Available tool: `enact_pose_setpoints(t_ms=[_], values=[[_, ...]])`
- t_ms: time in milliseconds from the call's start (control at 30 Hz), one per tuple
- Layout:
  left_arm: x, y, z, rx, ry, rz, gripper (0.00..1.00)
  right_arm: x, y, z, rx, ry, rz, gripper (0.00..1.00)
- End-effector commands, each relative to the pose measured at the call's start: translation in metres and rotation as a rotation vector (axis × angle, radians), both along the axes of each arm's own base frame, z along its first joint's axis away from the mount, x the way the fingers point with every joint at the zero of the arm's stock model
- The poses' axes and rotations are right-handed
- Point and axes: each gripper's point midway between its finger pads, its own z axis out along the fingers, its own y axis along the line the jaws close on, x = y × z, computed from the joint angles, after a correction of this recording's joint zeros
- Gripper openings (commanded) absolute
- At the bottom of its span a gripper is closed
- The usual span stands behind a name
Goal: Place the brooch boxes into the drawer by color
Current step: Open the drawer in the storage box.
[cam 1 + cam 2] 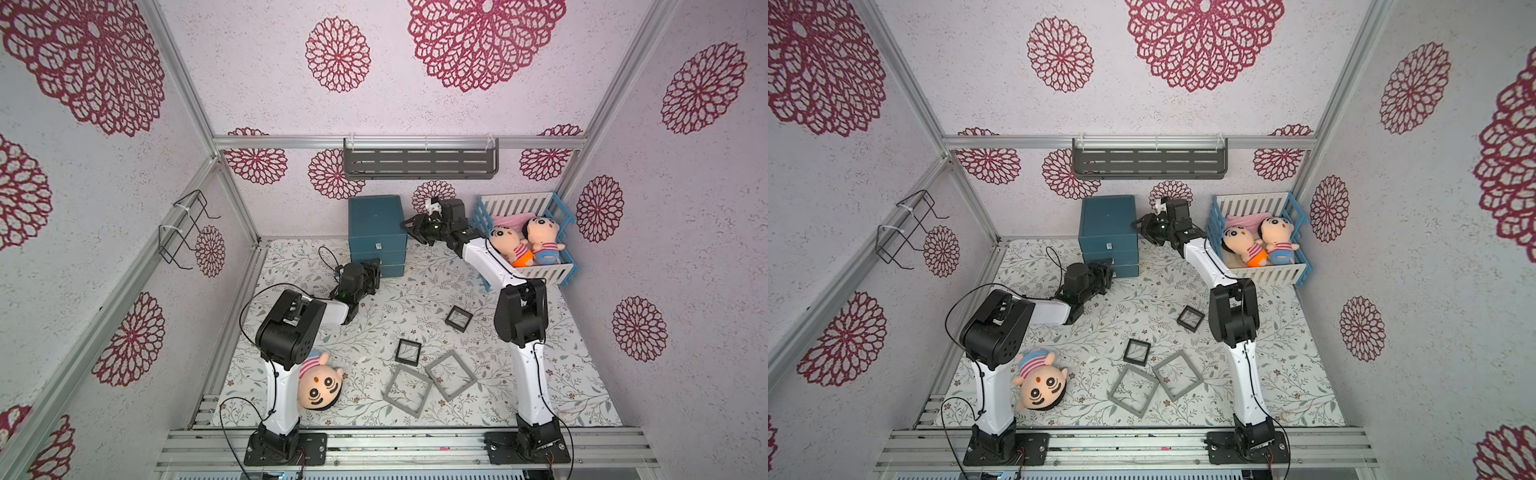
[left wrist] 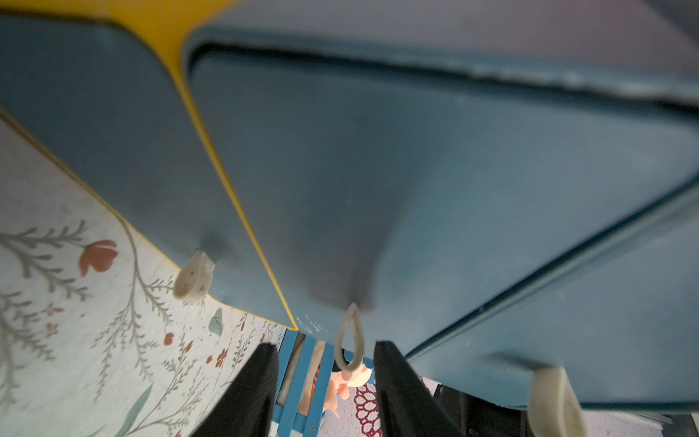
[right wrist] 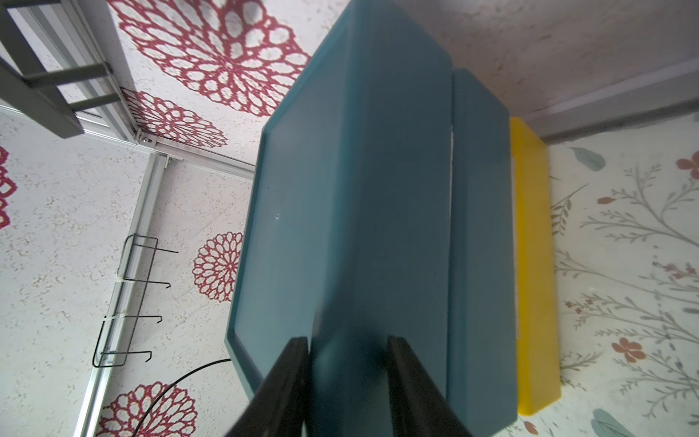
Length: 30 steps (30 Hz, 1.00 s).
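Black left gripper (image 2: pixel 324 382) astride drawer pull (image 2: pixel 350 340)

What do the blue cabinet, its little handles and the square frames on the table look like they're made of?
The cabinet looks like matte painted wood or plastic, smooth with rounded edges. Its pulls seem to be pale loops, maybe leather or rubber. The grey frames and black frames look like moulded plastic around clear film.

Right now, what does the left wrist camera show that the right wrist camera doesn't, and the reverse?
Only left wrist: the drawer fronts with looped pulls, the left hand open astride the middle one, a sliver of blue crib. Only right wrist: the cabinet's top and side, the wire rack and grey shelf. Both: the teal cabinet, its yellow base, the floral mat.
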Motion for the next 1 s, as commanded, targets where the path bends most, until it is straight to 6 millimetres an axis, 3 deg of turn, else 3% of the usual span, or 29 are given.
enact_pose_setpoints(t_ms=[0, 467, 633, 800, 967], values=[[0.007, 0.004, -0.004, 0.022, -0.007, -0.004, 0.46, -0.005, 0.001, -0.026, -0.02, 0.08, 0.022, 0.39], [0.016, 0.001, -0.004, 0.015, -0.013, -0.015, 0.37, -0.005, 0.001, -0.027, -0.021, 0.085, 0.021, 0.39], [0.017, 0.001, -0.006, 0.014, -0.009, -0.011, 0.23, -0.005, 0.001, -0.027, -0.021, 0.084, 0.02, 0.39], [0.017, 0.002, -0.006, 0.016, -0.005, -0.002, 0.0, -0.004, 0.001, -0.026, -0.02, 0.083, 0.019, 0.39], [0.016, 0.002, -0.008, 0.018, -0.001, 0.0, 0.0, -0.004, 0.001, -0.025, -0.019, 0.081, 0.019, 0.39]])
